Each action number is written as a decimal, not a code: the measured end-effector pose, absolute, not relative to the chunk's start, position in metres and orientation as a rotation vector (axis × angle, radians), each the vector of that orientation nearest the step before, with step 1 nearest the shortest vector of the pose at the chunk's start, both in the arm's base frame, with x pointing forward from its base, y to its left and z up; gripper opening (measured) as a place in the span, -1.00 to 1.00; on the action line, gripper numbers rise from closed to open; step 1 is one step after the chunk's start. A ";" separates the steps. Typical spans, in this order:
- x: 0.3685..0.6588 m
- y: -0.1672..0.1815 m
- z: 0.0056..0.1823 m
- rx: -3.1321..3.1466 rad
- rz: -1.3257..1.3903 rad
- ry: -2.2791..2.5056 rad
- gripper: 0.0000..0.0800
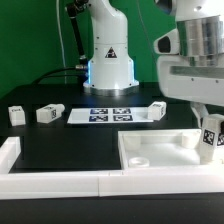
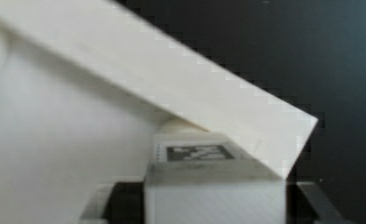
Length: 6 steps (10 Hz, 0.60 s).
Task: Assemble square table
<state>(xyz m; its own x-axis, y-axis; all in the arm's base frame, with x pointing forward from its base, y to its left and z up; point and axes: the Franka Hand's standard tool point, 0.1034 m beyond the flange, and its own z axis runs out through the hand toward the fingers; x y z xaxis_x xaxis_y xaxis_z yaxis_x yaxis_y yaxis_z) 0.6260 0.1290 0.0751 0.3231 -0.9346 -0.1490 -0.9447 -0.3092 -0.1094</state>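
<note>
In the exterior view the gripper [image 1: 208, 128] hangs at about three o'clock in the picture, over the right rim of the table top [image 1: 150, 152]. Its fingers are closed on a small white held leg [image 1: 210, 138]. This leg stands upright, its long axis running twelve to six, with a black-white tag facing the camera. Whether its lower end touches the rim cannot be told. The wrist view shows the same hold: the held leg [image 2: 205, 160] sits between two dark fingers [image 2: 119, 202], tag face showing, and one corner of the table top's rim [image 2: 198, 85] crosses just beyond it. The table top lies flat on the black table [image 1: 60, 145] at about five o'clock, open side up. Its near edge runs nine to three along the white border bar [image 1: 70, 182]. Three more legs lie loose. The first leg [image 1: 15, 115] is at nine o'clock, and the second leg [image 1: 50, 113] is just beside it, long axis roughly nine to three. The third leg [image 1: 158, 108] lies past the far edge of the table top, long axis about eight to two. The marker board [image 1: 108, 115] lies between the second and third legs, in front of the robot base [image 1: 110, 60].
</note>
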 end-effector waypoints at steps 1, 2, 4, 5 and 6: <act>0.628 0.128 0.075 -2.201 0.103 1.928 -0.25; 0.628 0.128 0.075 -2.131 0.106 1.993 -0.25; 0.609 0.140 0.071 -2.484 0.128 1.708 0.03; 0.610 0.141 0.072 -2.643 0.104 1.464 0.49; 0.611 0.138 0.071 -2.792 0.090 1.166 0.49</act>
